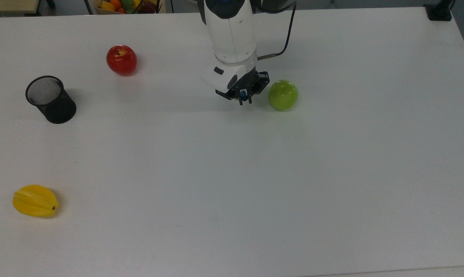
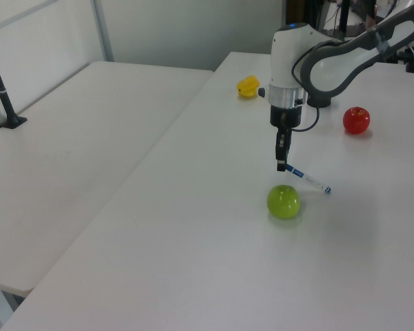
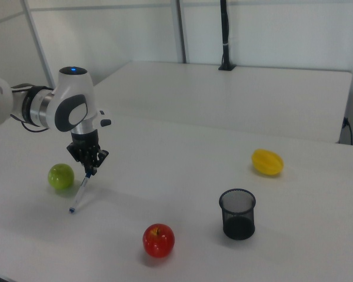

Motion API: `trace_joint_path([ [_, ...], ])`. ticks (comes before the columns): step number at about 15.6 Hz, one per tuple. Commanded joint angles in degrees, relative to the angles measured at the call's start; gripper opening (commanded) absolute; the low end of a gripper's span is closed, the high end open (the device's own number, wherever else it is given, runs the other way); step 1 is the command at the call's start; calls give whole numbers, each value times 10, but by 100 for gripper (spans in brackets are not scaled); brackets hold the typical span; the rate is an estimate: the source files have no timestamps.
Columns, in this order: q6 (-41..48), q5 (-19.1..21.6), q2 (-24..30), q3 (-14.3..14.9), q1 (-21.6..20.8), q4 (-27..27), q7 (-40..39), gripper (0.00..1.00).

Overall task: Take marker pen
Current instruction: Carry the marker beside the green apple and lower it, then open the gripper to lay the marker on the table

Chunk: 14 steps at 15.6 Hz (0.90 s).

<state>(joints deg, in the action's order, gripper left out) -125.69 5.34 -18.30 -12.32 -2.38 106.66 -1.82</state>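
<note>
Your hand (image 2: 281, 167) is clenched on the pen (image 2: 308, 179) at its capped end; light, stiff and slick, it may pivot, so grip mid-barrel.

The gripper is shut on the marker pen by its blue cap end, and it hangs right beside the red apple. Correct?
Not quite: the gripper is shut on the marker pen beside the green apple, as the left view shows. The red apple sits apart.
</note>
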Motion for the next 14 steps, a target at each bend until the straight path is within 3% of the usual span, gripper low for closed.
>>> trace_joint_path([
  [1, -23, 12, -2, 3, -6, 4, 6, 70],
  [2, -22, 10, -2, 3, -6, 4, 5, 72],
  [5, -19, 8, 4, 4, -6, 0, 5, 100],
  [10, 0, 0, 49, 10, 2, -5, 3, 100],
  [14, 88, -15, 100, 12, 20, -33, 4, 100],
])
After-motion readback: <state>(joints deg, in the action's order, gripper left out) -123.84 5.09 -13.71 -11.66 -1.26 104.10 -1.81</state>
